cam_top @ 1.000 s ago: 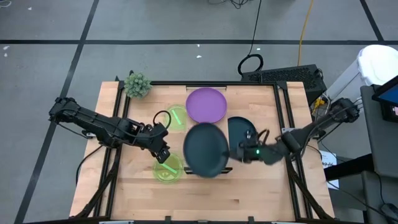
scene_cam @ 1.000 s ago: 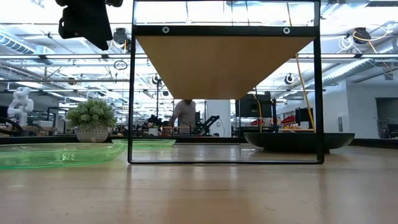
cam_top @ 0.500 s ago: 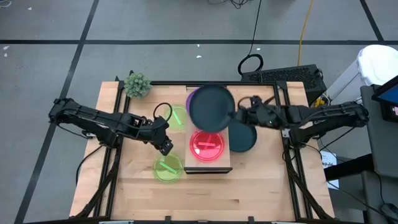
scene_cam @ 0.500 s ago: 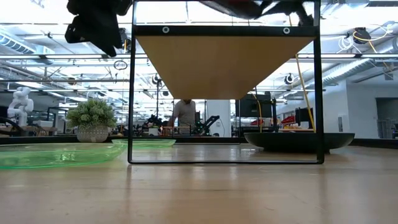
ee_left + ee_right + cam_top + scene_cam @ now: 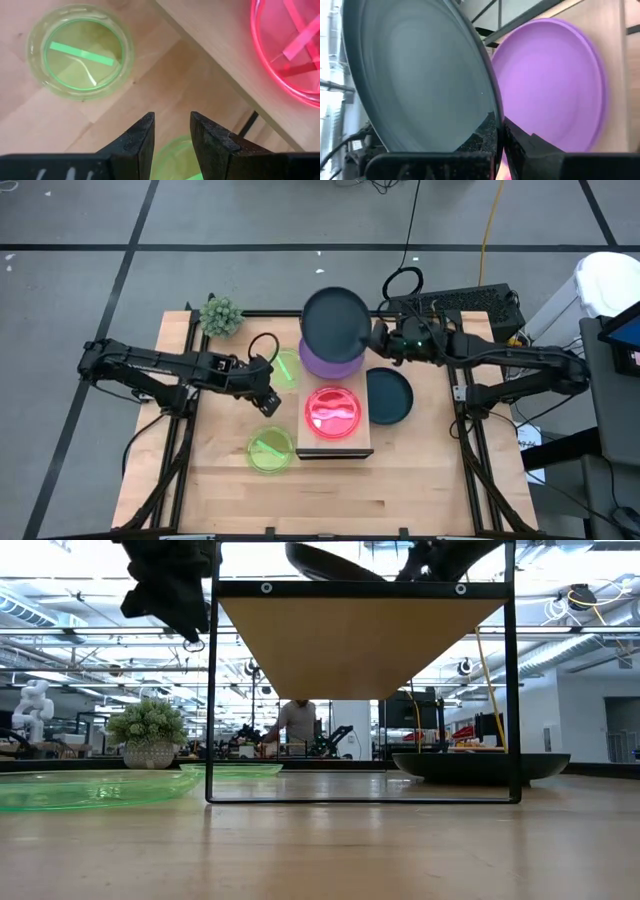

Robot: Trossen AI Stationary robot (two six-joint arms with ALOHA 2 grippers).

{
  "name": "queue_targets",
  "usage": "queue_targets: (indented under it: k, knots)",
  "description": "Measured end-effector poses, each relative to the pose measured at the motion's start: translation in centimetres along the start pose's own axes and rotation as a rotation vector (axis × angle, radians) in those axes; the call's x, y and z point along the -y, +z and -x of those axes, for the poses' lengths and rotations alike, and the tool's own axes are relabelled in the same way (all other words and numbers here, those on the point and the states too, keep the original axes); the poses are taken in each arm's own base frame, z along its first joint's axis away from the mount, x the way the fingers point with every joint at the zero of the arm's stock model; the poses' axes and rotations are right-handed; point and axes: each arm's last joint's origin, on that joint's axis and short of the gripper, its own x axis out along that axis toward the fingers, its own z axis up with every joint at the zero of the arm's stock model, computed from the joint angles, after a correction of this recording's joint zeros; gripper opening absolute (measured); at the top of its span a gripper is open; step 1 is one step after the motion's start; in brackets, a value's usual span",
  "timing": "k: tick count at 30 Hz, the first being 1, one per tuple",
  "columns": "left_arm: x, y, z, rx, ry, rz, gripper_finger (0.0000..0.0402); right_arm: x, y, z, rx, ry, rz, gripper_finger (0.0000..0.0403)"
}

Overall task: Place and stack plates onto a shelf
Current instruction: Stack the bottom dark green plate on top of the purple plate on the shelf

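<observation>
My right gripper (image 5: 372,340) is shut on a dark teal plate (image 5: 335,320), which hangs in the air over the purple plate (image 5: 330,360) at the far end of the light-wood shelf (image 5: 335,446). A pink plate (image 5: 335,412) lies on the shelf nearer me. A second dark teal plate (image 5: 388,396) rests flat on the table right of the shelf. Two green plates (image 5: 268,450) (image 5: 285,368) lie on the table left of it. My left gripper (image 5: 172,135) hovers open between them, touching nothing. My right gripper pinches the dark teal plate by its rim (image 5: 490,117), one finger on the upper face and one (image 5: 520,142) under it. The fingers reach in from the table's right. The plate is lifted clear and tilted above the purple plate (image 5: 550,85).
A small potted plant (image 5: 220,315) stands at the table's far left corner. The shelf sits on a black frame (image 5: 513,690); the low view shows its underside (image 5: 360,640), with the teal plate (image 5: 480,765) beside it. Bare tabletop lies along the near edge.
My right gripper has carried the dark teal plate from over the shelf's near end toward the far edge, and the plate now hangs above the purple one. The pink plate on the shelf has come into view. My left gripper has drifted slightly toward the far edge.
</observation>
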Motion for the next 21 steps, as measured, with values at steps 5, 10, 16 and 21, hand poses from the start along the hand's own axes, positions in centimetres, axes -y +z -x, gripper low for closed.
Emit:
queue_targets:
  k: [5,10,16,21]
  knots:
    - [-0.3,0.1,-0.1,-0.012,0.02,-0.014,0.0129,0.4,0.8,-1.2,-0.043,-0.023,-0.044,0.0002]
    - [-0.5,-0.1,-0.1,-0.027,0.034,-0.021,0.0129,0.4,0.7,-2.4,-0.074,-0.009,-0.065,0.0001]
    - [-0.6,-0.2,0.0,-0.037,0.044,-0.024,0.0129,0.9,0.2,-3.2,-0.088,-0.051,-0.055,0.0001]
    - [-0.6,-0.2,0.0,-0.043,0.039,-0.023,0.0129,1.8,0.1,-3.2,-0.096,-0.144,-0.041,0.0001]
